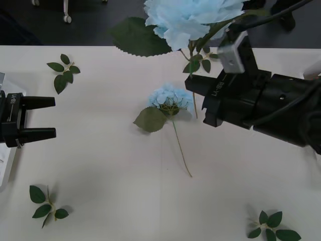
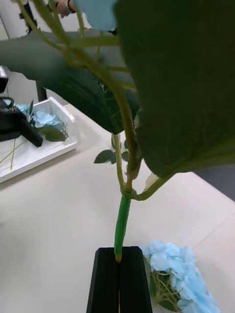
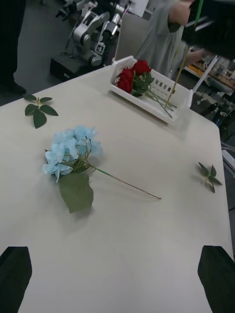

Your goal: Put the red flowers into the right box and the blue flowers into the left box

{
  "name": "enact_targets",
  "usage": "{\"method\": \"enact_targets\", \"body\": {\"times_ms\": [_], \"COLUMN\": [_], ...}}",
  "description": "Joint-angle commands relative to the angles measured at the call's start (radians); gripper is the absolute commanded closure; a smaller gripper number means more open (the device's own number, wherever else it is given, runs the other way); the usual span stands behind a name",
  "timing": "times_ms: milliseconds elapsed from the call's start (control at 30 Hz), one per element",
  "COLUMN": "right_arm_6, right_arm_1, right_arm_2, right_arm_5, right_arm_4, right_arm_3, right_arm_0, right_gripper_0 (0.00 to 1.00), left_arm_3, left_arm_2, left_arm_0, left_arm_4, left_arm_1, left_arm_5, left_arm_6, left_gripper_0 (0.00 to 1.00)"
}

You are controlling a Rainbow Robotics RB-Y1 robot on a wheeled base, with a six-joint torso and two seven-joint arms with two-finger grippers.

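Observation:
My right gripper [image 1: 196, 88] is shut on the green stem of a blue flower [image 1: 193, 17], held upright above the table's middle right; its black fingers [image 2: 119, 266] pinch the stem's upper part. A second blue flower [image 1: 169, 99] lies flat on the table just left of that gripper, stem pointing toward me. At the left edge, my left gripper [image 1: 52, 118] stands open and holds nothing, its fingertips [image 3: 14, 271] wide apart. The left box [image 2: 58, 149] holds blue flowers [image 2: 44, 120]. The right box [image 3: 183, 100] holds red flowers [image 3: 134, 78].
Loose leaf sprigs lie at the far left [image 1: 63, 71], the near left [image 1: 46, 203] and the near right [image 1: 273, 226] of the white table. A strip of the left box [image 1: 5, 168] shows under my left gripper. A person stands behind the right box.

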Motion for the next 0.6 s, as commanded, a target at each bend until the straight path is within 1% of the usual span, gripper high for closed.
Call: {"method": "enact_targets", "body": {"times_ms": [33, 67, 200, 300, 433, 467, 500, 600], "right_arm_6": [0.019, 0.017, 0.017, 0.011, 0.011, 0.011, 0.011, 0.011], "right_arm_1": [0.004, 0.007, 0.056, 0.105, 0.193, 0.193, 0.226, 0.274], "right_arm_2": [0.142, 0.167, 0.337, 0.421, 0.487, 0.487, 0.513, 0.524], "right_arm_5": [-0.091, -0.105, -0.18, -0.226, -0.237, -0.237, -0.235, -0.237], "right_arm_4": [0.039, 0.044, 0.091, 0.134, 0.156, 0.156, 0.162, 0.171], "right_arm_3": [0.076, 0.088, 0.163, 0.204, 0.253, 0.253, 0.272, 0.29], "right_arm_0": [-0.131, -0.145, -0.244, -0.287, -0.343, -0.343, -0.367, -0.39], "right_gripper_0": [1.0, 1.0, 1.0, 1.0, 1.0, 1.0, 1.0, 1.0], "left_arm_3": [0.028, 0.028, 0.028, 0.028, 0.028, 0.028, 0.028, 0.028], "left_arm_2": [-0.026, -0.027, -0.037, -0.066, -0.101, -0.101, -0.109, -0.123], "left_arm_0": [0.011, 0.01, 0.008, -0.006, -0.016, -0.016, -0.024, -0.027], "left_arm_4": [0.065, 0.068, 0.088, 0.095, 0.1, 0.1, 0.1, 0.098], "left_arm_1": [0.006, 0.006, 0.005, 0.006, 0.005, 0.005, -0.001, -0.004], "left_arm_5": [-0.028, -0.028, -0.026, -0.026, -0.028, -0.028, -0.028, -0.026], "left_arm_6": [-0.05, -0.05, -0.064, -0.067, -0.067, -0.067, -0.067, -0.067], "left_gripper_0": [0.0, 0.0, 0.0, 0.0, 0.0, 0.0, 0.0, 0.0]}}
